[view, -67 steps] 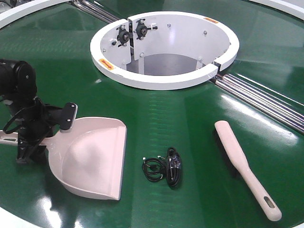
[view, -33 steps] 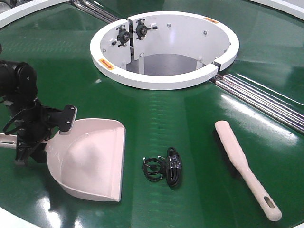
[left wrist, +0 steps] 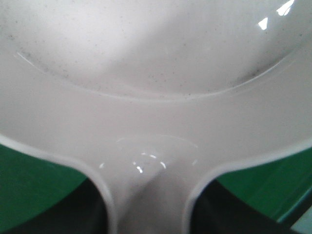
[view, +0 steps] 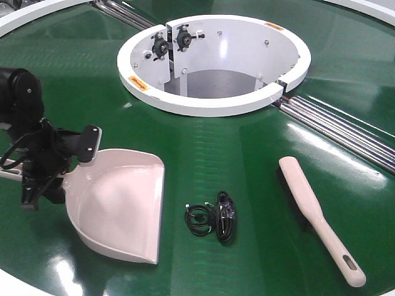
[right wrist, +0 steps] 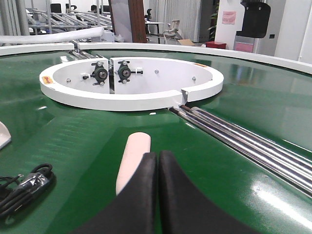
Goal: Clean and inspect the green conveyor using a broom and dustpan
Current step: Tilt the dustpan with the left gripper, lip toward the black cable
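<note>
The pinkish-beige dustpan (view: 117, 203) lies at the front left of the green conveyor (view: 247, 148), its mouth facing right. My left gripper (view: 40, 182) is shut on its handle. In the left wrist view the dustpan (left wrist: 156, 97) fills the frame, with the handle running down between the dark fingers of the left gripper (left wrist: 146, 214). The beige broom (view: 315, 213) lies flat at the front right, handle toward the front edge. My right gripper (right wrist: 158, 163) is out of the front view. It is shut on nothing, in front of the broom (right wrist: 132, 158), near its handle end.
A bundle of black cable (view: 213, 219) lies between dustpan and broom. A white ring-shaped opening (view: 213, 102) sits at the back centre, and steel rollers (view: 345, 129) run from it to the right. The belt's white rim (view: 18, 280) curves along the front left.
My left arm has risen a little and shifted with the dustpan, which has turned slightly on the belt. The broom and the cable have not moved.
</note>
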Robot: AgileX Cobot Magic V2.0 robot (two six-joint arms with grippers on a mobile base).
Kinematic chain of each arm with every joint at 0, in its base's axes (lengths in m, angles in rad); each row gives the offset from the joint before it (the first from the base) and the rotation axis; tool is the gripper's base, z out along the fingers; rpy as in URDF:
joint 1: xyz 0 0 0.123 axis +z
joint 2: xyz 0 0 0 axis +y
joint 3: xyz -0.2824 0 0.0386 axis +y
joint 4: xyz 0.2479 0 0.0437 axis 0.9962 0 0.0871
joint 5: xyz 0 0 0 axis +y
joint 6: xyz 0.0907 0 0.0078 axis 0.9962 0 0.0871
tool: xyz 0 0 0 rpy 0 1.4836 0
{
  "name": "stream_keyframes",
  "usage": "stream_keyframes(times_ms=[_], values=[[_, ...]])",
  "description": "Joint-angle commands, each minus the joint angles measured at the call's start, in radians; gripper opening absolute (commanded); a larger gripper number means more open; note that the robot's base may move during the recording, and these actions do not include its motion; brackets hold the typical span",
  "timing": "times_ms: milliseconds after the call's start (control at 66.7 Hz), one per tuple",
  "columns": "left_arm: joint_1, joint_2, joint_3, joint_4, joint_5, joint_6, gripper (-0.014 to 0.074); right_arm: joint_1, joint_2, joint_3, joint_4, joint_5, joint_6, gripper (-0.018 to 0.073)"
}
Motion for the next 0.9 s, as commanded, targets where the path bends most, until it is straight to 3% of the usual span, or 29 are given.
stream_keyframes(times_ms=[0, 195, 884], values=[[-0.025, -0.053, -0.027, -0.026, -0.023, -0.012, -0.0008, 0.0, -0.018, 0.022, -0.009, -0.073, -0.009, -0.001], [-0.051, -0.053, -0.027, -0.023, -0.045, -0.031, -0.0008, 0.0, -0.018, 0.022, -0.009, -0.073, -0.009, -0.001], [-0.051, -0.053, -0.027, -0.036, -0.044, -0.098, -0.0008, 0.0, -0.018, 0.022, -0.009, -0.073, -0.009, -0.001]])
